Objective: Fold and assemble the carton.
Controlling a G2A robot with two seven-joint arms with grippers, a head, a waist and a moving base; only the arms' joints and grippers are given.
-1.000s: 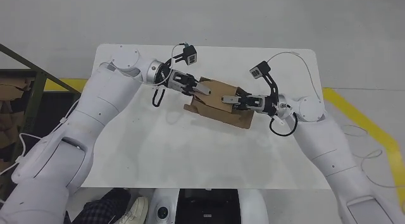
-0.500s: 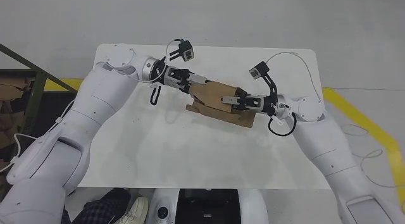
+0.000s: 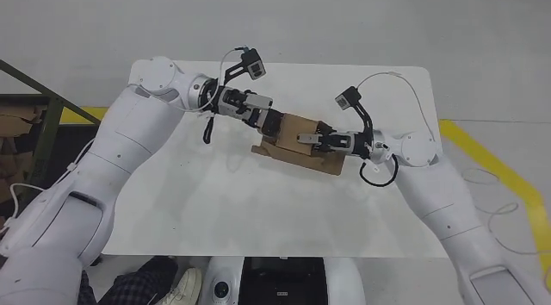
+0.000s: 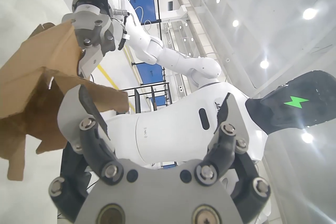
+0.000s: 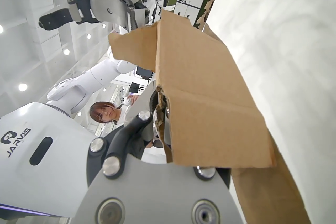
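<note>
- Now, the carton (image 3: 297, 137) is held partly folded above the white table (image 3: 215, 202), about mid-table and a little toward the far edge, its long side running left to right.
- My right gripper (image 3: 308, 139) comes in from the right, over the carton's top. Its fingers are clamped on the edge of a brown panel, which is torn and frayed at the bite.
- My left gripper (image 3: 274, 121) sits at the carton's far-left corner, fingers spread wide and gripping nothing.
- One left finger (image 4: 86, 104) is just beside a loose flap at that end. I cannot tell whether it touches.
- The two grippers are near each other, with cardboard between them.
</note>
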